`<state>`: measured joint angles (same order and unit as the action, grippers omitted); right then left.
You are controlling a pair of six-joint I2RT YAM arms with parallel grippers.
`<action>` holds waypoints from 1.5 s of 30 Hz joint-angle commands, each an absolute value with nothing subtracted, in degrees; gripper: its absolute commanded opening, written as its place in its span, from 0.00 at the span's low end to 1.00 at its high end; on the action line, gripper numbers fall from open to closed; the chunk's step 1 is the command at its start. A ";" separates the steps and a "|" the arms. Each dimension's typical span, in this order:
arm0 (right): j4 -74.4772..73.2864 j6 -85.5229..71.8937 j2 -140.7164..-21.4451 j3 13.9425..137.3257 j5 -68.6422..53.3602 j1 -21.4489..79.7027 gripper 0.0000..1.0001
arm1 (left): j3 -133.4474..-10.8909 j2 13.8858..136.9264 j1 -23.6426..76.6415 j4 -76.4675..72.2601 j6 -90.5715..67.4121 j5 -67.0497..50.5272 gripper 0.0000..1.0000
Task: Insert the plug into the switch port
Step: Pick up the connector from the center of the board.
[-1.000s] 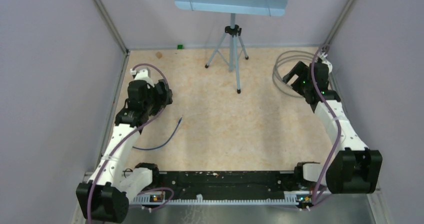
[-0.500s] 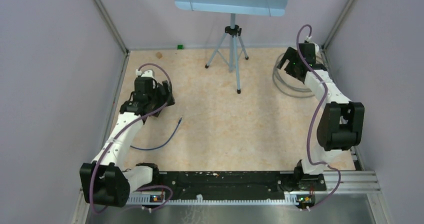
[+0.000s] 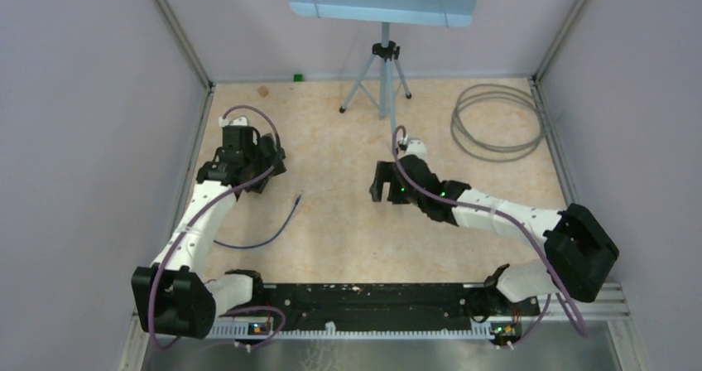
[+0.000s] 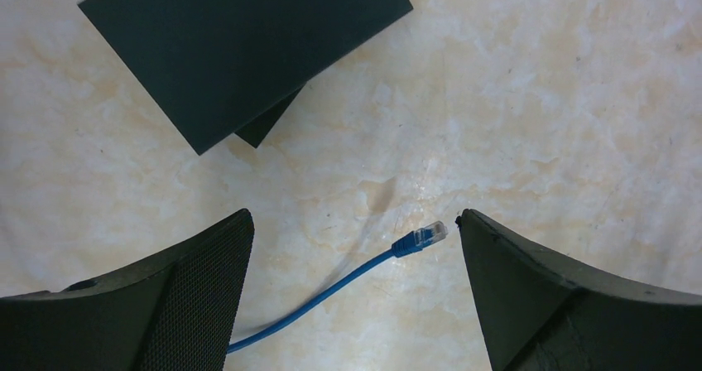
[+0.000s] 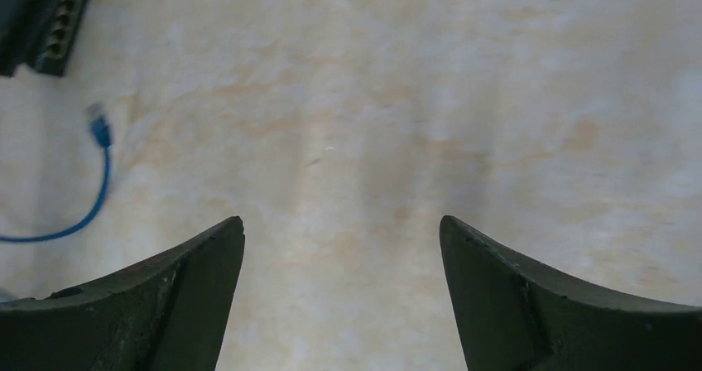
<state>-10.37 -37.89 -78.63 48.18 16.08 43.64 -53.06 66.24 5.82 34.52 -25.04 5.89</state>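
A blue cable (image 3: 266, 237) lies on the beige table, and its clear plug (image 3: 299, 195) points away from the arms. In the left wrist view the plug (image 4: 429, 234) lies flat close to the right finger (image 4: 530, 296), untouched. The dark switch (image 4: 240, 48) sits beyond it, top face showing. My left gripper (image 4: 354, 222) hovers open above both. From the right wrist view I see the switch's port row (image 5: 50, 19) at the top left and the plug (image 5: 98, 125) below it. My right gripper (image 5: 341, 222) is open over bare table, well right of the plug (image 3: 385, 180).
A tripod stand (image 3: 383, 85) with a light blue perforated tray stands at the back centre. A grey coiled cable (image 3: 497, 122) lies at the back right. Grey walls close in both sides, and a black rail (image 3: 372, 296) runs along the near edge.
The right arm has swung from the back right corner over the grey coil to the table's middle, facing the plug. The left arm has barely shifted. Both grippers stay open.
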 commanded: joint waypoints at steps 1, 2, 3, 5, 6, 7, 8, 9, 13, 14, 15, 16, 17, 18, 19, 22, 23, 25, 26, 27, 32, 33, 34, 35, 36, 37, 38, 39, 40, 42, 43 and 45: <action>6.43 -45.82 -81.79 47.96 12.37 50.86 0.87 | -58.61 67.78 4.03 34.70 -24.84 7.99 0.99; 8.57 -47.20 -83.99 48.74 10.98 51.87 0.87 | -59.49 68.49 3.16 35.12 -24.79 7.43 0.99; 12.25 -48.41 -85.91 49.13 10.50 52.93 0.87 | -60.36 69.01 2.42 35.23 -24.74 6.71 0.99; 17.75 -50.09 -89.49 49.81 10.26 55.04 0.90 | -61.11 69.19 1.51 34.84 -24.43 5.72 0.99; 20.04 -50.73 -91.41 50.30 9.94 55.82 0.90 | -61.23 69.05 1.30 34.51 -24.19 5.76 0.99; 22.48 -51.52 -93.32 51.04 9.58 56.55 0.90 | -61.26 68.88 1.13 34.19 -23.79 5.98 0.99; 25.23 -52.54 -95.16 51.52 9.14 57.06 0.90 | -61.34 68.83 0.97 34.02 -23.40 6.39 0.99; 27.71 -53.68 -97.08 51.89 9.06 57.54 0.90 | -61.28 68.94 0.75 33.83 -23.12 6.80 0.99; 35.83 -56.28 -105.60 55.11 7.44 59.03 0.80 | -61.89 70.38 -1.98 32.81 -22.74 6.64 0.99; 36.75 -56.13 -107.14 56.09 7.73 59.64 0.79 | -62.14 70.78 -2.50 31.99 -22.95 6.19 0.99; 36.82 -55.94 -108.60 57.28 7.62 60.05 0.78 | -62.59 71.37 -2.83 31.51 -23.28 5.88 0.99; 36.39 -55.93 -110.02 58.74 7.15 60.37 0.78 | -63.19 71.97 -3.00 31.32 -23.52 5.73 0.99; 35.70 -55.94 -111.44 59.93 6.77 60.64 0.77 | -63.86 72.64 -3.06 31.37 -23.76 5.76 0.99; 35.65 -55.97 -112.60 60.89 6.48 60.95 0.77 | -64.44 73.19 -3.07 31.45 -24.00 5.74 0.99; 35.83 -56.06 -113.64 61.58 6.39 61.18 0.77 | -64.82 73.47 -3.15 31.44 -24.07 5.60 0.99; 37.58 -56.54 -116.44 62.92 6.17 61.91 0.76 | -64.32 73.85 -3.25 30.22 -23.72 5.60 0.99; 37.12 -56.82 -117.20 63.63 6.54 62.05 0.76 | -64.41 74.12 -3.25 30.67 -23.80 6.01 0.99; 37.97 -56.95 -118.90 64.50 6.63 62.37 0.73 | -63.97 74.27 -3.32 30.08 -23.72 6.15 0.99; 37.13 -56.62 -119.98 65.84 6.20 62.48 0.72 | -64.09 74.42 -3.42 30.18 -24.00 5.77 0.99; 35.92 -56.20 -120.93 67.23 5.96 62.49 0.71 | -64.18 74.51 -3.47 30.37 -24.14 5.31 0.99; 36.35 -54.97 -125.07 71.18 6.70 62.55 0.64 | -63.88 74.62 -3.55 29.35 -24.62 3.60 0.99; 36.95 -54.94 -125.89 71.72 6.54 62.55 0.61 | -64.04 74.55 -3.56 29.57 -24.47 3.53 0.99; 37.36 -54.93 -126.61 72.33 6.74 62.56 0.59 | -64.09 74.51 -3.58 29.69 -24.25 3.59 0.99; 37.35 -55.00 -127.23 72.74 7.30 62.55 0.58 | -64.15 74.36 -3.52 29.70 -24.05 3.56 0.99; 37.43 -55.06 -127.79 73.07 8.24 62.55 0.56 | -64.15 74.21 -3.52 29.77 -23.81 3.48 0.99; 37.75 -55.06 -128.24 73.36 9.07 62.52 0.54 | -64.13 74.11 -3.57 29.79 -23.68 3.43 0.99; 38.06 -54.86 -128.68 73.73 9.74 62.50 0.52 | -64.20 73.99 -3.59 29.93 -23.58 3.38 0.99; 38.41 -54.41 -129.13 74.16 10.05 62.56 0.49 | -64.23 73.94 -3.52 30.00 -23.45 3.35 0.99; 38.87 -53.69 -129.49 74.64 10.13 62.51 0.45 | -64.21 73.92 -3.54 30.13 -23.34 3.31 0.99; 39.65 -52.19 -129.45 74.82 10.94 62.49 0.37 | -63.97 73.60 -3.54 30.17 -23.29 3.63 0.99; 40.24 -51.39 -129.09 74.45 11.69 62.38 0.29 | -63.84 73.45 -3.57 30.15 -23.14 3.81 0.99; 41.91 -49.61 -127.57 72.80 12.29 61.75 0.14 | -63.60 73.15 -3.60 30.04 -22.96 4.22 0.99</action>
